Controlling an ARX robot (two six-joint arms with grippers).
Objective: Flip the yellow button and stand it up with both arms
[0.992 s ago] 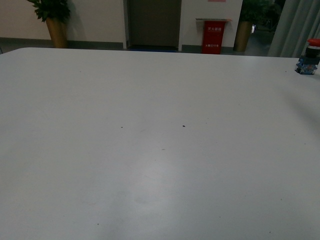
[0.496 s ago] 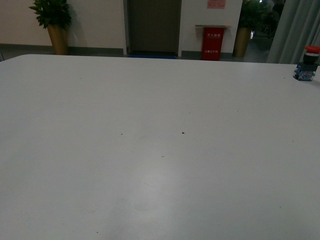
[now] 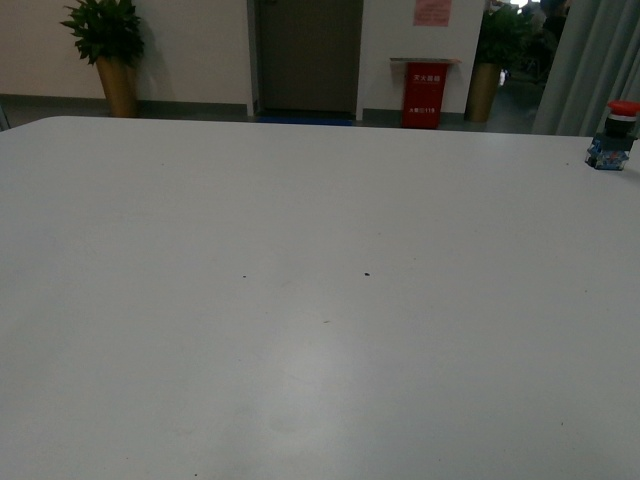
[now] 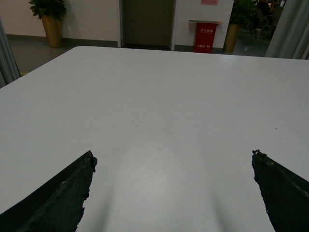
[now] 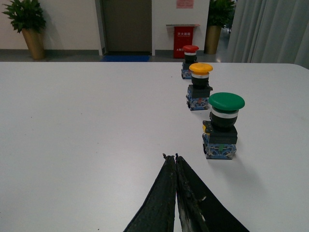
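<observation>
Yellow button [image 5: 200,85] stands upright on the white table [image 5: 87,121], between red [image 5: 189,61] and green [image 5: 222,124] ones. Right gripper [image 5: 171,156] hovers pinched closed, empty; left gripper [image 4: 173,159] spread wide, empty.

Our front view has tilted up. The table [image 3: 300,300] edge sits lower in frame, and the red-topped button [image 3: 611,136] has slipped down with it.

Wide white bench [image 3: 300,300], mostly bare.
Red-capped push button with blue block [image 3: 610,136] upright at far right edge; potted plant [image 3: 108,45] and red box [image 3: 422,93] behind.
</observation>
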